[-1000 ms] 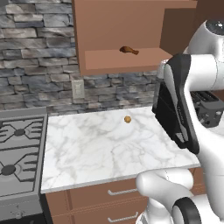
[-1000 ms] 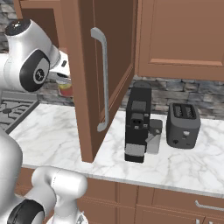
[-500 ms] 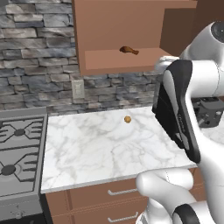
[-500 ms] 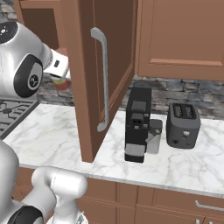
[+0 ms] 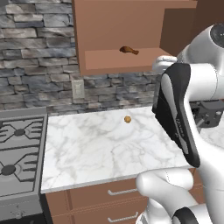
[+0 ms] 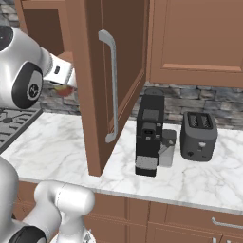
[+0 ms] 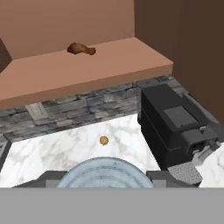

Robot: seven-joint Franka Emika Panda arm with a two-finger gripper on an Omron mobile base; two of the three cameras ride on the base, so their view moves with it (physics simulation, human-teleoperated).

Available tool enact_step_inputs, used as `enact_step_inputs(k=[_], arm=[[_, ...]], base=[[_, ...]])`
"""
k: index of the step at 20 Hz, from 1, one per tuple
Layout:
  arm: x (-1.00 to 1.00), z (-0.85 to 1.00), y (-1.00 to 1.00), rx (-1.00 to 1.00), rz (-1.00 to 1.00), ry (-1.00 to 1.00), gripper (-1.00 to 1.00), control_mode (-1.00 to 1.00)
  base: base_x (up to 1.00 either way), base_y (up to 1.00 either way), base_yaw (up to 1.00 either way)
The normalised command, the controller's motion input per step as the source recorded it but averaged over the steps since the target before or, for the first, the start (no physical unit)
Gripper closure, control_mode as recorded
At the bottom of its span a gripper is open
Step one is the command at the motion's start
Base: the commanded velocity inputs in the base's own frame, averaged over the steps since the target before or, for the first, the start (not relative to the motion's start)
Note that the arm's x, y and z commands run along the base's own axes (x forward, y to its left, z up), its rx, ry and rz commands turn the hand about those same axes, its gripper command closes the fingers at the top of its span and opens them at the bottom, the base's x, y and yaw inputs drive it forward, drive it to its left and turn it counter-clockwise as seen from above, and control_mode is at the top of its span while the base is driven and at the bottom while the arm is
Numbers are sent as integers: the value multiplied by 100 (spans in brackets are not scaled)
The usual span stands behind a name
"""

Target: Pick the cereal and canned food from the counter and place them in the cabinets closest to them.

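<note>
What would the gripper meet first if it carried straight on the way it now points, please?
Probably the stone backsplash just under the open cabinet's shelf, above the counter; the way there looks free, though depth is uncertain.

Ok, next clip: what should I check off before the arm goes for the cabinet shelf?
1. Canned food in the tool: ok, its round pale lid sits between the finger tips.
2. Cabinet door open: ok, swung wide, grey handle facing out.
3. Free room on the shelf: ok, one small brown food piece lies near the back and the front is bare.
4. Can high enough to clear the shelf edge: cannot tell.
5. Coffee machine out of the path: ok, it stands on the counter below the shelf.
</note>
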Motion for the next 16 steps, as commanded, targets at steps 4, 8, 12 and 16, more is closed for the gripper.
enact_step_inputs(k=[4, 8, 12, 16], arm=[[-2, 5, 7, 2, 11, -2, 100, -100], [-3, 6, 6, 1, 12, -1, 100, -100], [-4, 2, 1, 1, 9, -2, 100, -100], [0, 0, 0, 0, 0, 0, 100, -100]], base=[[0, 0, 0], [0, 0, 0], [0, 0, 0], [0, 0, 0]])
